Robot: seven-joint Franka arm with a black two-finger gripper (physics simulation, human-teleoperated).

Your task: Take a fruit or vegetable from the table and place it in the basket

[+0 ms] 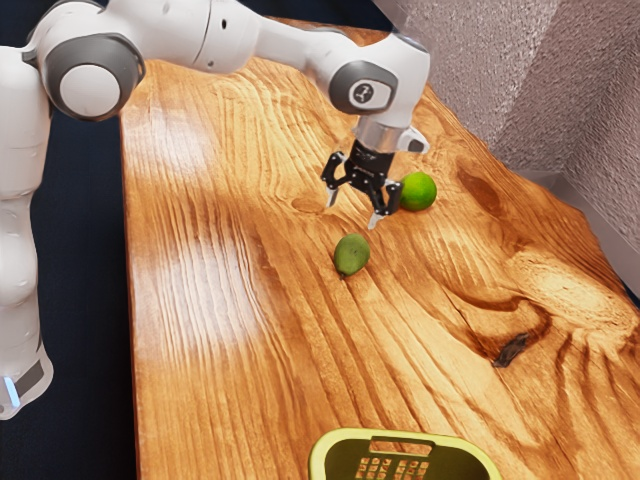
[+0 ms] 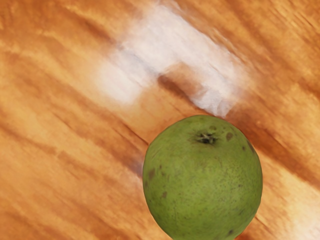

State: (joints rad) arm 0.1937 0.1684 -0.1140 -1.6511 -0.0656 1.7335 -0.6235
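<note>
Hovering claw point(image 1: 353, 211), fingers point(image 1: 333, 197) spread, speckled green fruit point(image 2: 202, 180) close in wrist view, lime point(image 1: 418, 191) and basket point(image 1: 343, 460) in exterior view.

Clock positions use the exterior view's frame, 12 at top. The robot arm point(image 1: 270, 42) enters from 10 o'clock. The gripper point(image 1: 352, 214) is above the wooden table point(image 1: 210, 380), fingers apart. Relative to the gripper: oval green fruit point(image 1: 351, 255), 6 o'clock; lime point(image 1: 420, 190), 3 o'clock. Yellow-green basket point(image 1: 345, 435): 5 o'clock from view centre, partly cropped.
</note>
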